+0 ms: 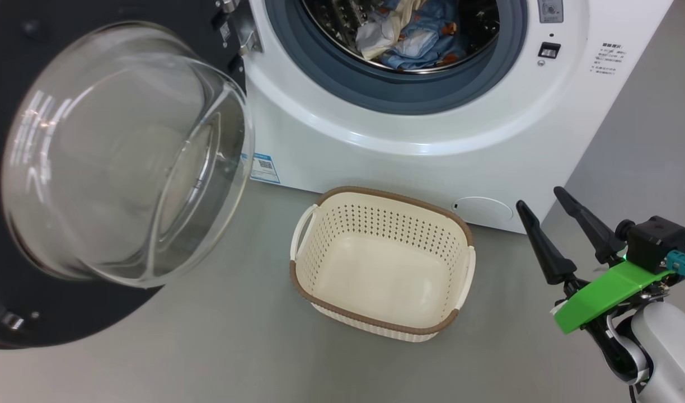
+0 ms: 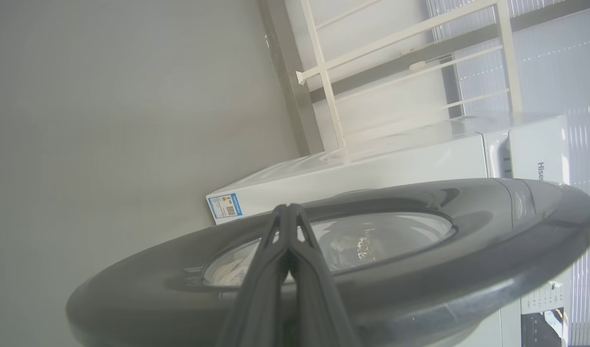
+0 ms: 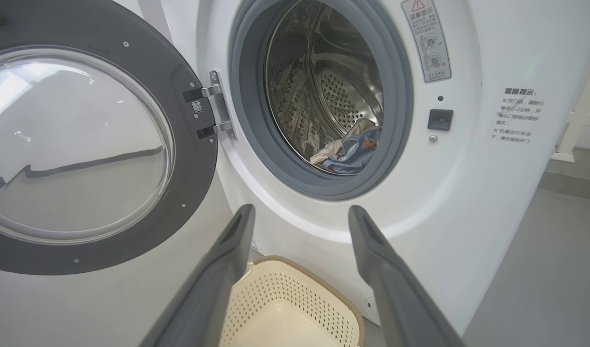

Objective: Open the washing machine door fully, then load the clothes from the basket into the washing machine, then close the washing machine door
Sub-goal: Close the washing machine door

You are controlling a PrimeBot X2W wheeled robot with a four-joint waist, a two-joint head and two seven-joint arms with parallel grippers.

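Clothes (image 1: 415,39) in the washing machine (image 1: 376,145), door (image 1: 68,313) swung wide.
Head view: basket (image 1: 376,193) empty; right claw (image 1: 539,197) spread wide, holding nothing, well right of the door. Left wrist view: left claw (image 2: 288,209) pinched closed, empty, just before the door's outer face, likely the nearer.

one washing machine (image 1: 376,134), one door (image 1: 68,313), one basket (image 1: 387,193), one heap of clothes (image 1: 426,42), one blue sticker (image 1: 264,167).

brand "Hise", cut off, on washing machine (image 2: 541,144) panel | "温馨提示" heading printed notice (image 3: 516,115) on front | blue sticker (image 1: 264,168): QR code, print unreadable
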